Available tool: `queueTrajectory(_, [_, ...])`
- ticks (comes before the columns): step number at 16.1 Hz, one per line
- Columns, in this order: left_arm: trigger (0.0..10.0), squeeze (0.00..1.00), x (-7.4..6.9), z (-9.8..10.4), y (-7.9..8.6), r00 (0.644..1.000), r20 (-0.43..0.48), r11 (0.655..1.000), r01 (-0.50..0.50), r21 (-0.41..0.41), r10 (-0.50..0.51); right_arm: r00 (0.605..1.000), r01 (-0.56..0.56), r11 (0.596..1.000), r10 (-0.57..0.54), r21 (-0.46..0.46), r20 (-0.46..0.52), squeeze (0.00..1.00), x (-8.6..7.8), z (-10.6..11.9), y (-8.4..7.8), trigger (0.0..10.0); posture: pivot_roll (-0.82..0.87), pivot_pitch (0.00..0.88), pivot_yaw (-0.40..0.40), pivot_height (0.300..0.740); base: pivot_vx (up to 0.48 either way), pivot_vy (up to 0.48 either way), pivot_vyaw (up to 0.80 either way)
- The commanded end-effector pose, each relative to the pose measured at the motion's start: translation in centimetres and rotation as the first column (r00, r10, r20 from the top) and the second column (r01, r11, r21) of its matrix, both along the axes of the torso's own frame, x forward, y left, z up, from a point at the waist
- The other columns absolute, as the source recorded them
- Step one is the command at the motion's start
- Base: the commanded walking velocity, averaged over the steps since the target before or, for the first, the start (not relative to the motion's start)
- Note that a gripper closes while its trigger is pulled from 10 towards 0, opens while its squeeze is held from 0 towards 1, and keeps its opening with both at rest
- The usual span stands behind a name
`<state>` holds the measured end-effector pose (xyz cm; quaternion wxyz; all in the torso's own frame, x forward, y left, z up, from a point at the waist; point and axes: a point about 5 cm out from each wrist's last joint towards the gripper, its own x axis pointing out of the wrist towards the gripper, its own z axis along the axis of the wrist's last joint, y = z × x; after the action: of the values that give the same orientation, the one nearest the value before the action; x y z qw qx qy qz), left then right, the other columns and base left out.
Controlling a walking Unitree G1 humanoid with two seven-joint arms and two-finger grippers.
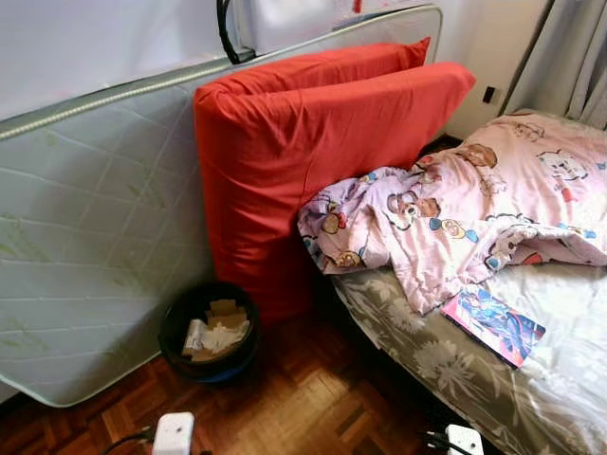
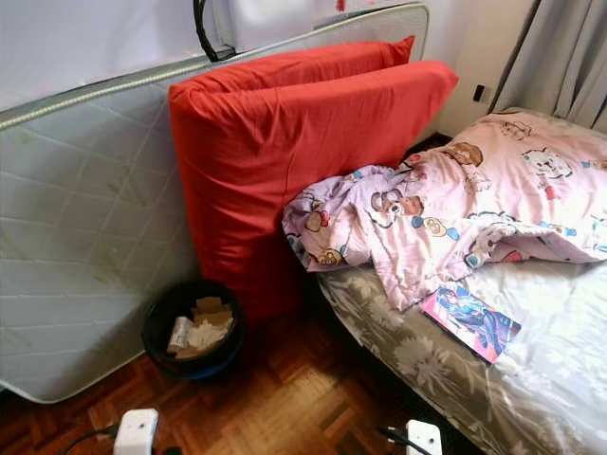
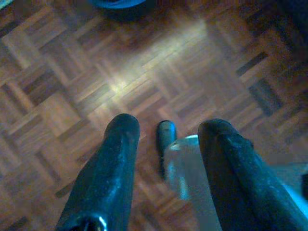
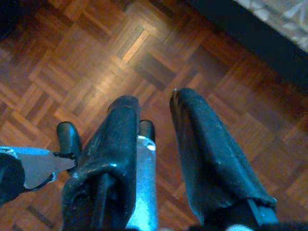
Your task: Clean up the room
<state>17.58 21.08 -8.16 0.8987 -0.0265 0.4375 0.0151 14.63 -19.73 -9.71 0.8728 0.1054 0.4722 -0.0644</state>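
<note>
One colourful book (image 1: 493, 325) lies flat on the bed (image 1: 417, 365), close to its near edge, long axis running diagonally toward the floor-side edge. One crumpled pink cartoon blanket (image 1: 455, 213) sits heaped just above it, draping over the bed's end. One folded red cushion stands upright against one pale mattress (image 1: 90, 246) leaning on the wall. One black bin (image 1: 209, 332) of paper scraps sits on the parquet floor (image 1: 303, 398) beside them. The left gripper (image 3: 166, 132) hangs above the floor, fingers parted, holding nothing; the right gripper (image 4: 156, 113) likewise, fingers spread, empty.
</note>
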Motion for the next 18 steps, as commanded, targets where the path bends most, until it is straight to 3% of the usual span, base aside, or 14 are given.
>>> queueTrajectory(1, [10.0, 0.0, 1.1, 0.5, -0.3, 0.998, 0.051, 0.999, 0.035, 0.014, -0.035, 0.999, 0.002, 1.0, -0.001, -0.009, 0.045, 0.0, 0.7, 0.4, -0.6, 10.0, -0.03, 0.0, -0.027, 0.74, 0.0, 0.0, 0.0])
queueTrajectory(4, [10.0, 0.0, 3.5, 1.9, -1.6, 0.978, 0.201, 0.999, 0.05, 0.023, -0.053, 0.977, -0.003, 1.0, 0.006, -0.014, 0.212, 0.0, 4.0, 2.2, -0.9, 10.0, -0.02, 0.0, -0.031, 0.74, 0.0, 0.0, 0.0])
queueTrajectory(6, [10.0, 0.0, 4.9, 3.2, -2.1, 0.946, 0.319, 0.998, 0.053, 0.041, -0.063, 0.949, -0.004, 1.0, 0.014, -0.031, 0.313, 0.0, 5.8, 3.4, -0.8, 10.0, -0.02, 0.0, -0.028, 0.74, 0.0, 0.0, 0.0])
queueTrajectory(8, [10.0, 0.0, 6.2, 5.0, -1.7, 0.879, 0.475, 0.998, 0.029, 0.051, -0.05, 0.914, 0.012, 0.999, 0.005, -0.041, 0.406, 0.0, 6.9, 4.5, -1.1, 10.0, -0.01, 0.0, -0.029, 0.74, 0.0, 0.0, 0.0])
queueTrajectory(10, [10.0, 0.0, 7.7, 8.0, -2.0, 0.762, 0.644, 0.997, 0.039, 0.068, -0.074, 0.848, -0.004, 0.997, 0.047, -0.082, 0.529, 0.0, 8.0, 6.1, -1.2, 10.0, -0.02, 0.0, -0.027, 0.74, 0.0, 0.0, 0.0])
queueTrajectory(11, [10.0, 0.0, 7.9, 10.0, -1.9, 0.696, 0.715, 0.997, 0.031, 0.067, -0.07, 0.795, 0.006, 0.997, 0.044, -0.08, 0.605, 0.0, 8.4, 7.1, -1.1, 10.0, -0.02, 0.0, -0.026, 0.74, 0.0, 0.0, 0.0])
queueTrajectory(12, [10.0, 0.0, 7.7, 10.6, -1.8, 0.675, 0.733, 0.996, 0.032, 0.084, -0.083, 0.753, 0.011, 0.996, 0.049, -0.086, 0.656, 0.0, 8.6, 8.2, -1.1, 10.0, -0.02, 0.0, -0.025, 0.74, 0.0, 0.0, 0.0])
queueTrajectory(15, [10.0, 0.0, 8.0, 11.4, -1.7, 0.643, 0.764, 0.998, 0.008, 0.066, -0.055, 0.737, 0.019, 0.996, 0.048, -0.091, 0.675, 0.0, 8.9, 8.7, -0.6, 10.0, -0.02, 0.0, -0.026, 0.74, 0.0, 0.0, 0.0])
queueTrajectory(16, [10.0, 0.0, 8.3, 12.3, -2.7, 0.619, 0.782, 0.997, 0.028, 0.07, -0.072, 0.715, 0.018, 0.996, 0.047, -0.085, 0.697, 0.0, 9.5, 9.5, 0.3, 10.0, -0.02, 0.0, -0.028, 0.74, 0.0, 0.0, 0.0])
queueTrajectory(18, [10.0, 0.0, 8.0, 12.9, -3.3, 0.627, 0.776, 0.998, 0.035, 0.053, -0.063, 0.703, 0.011, 0.997, 0.049, -0.08, 0.709, 0.0, 9.6, 10.2, 0.8, 10.0, -0.02, 0.0, -0.029, 0.74, 0.0, 0.0, 0.0])
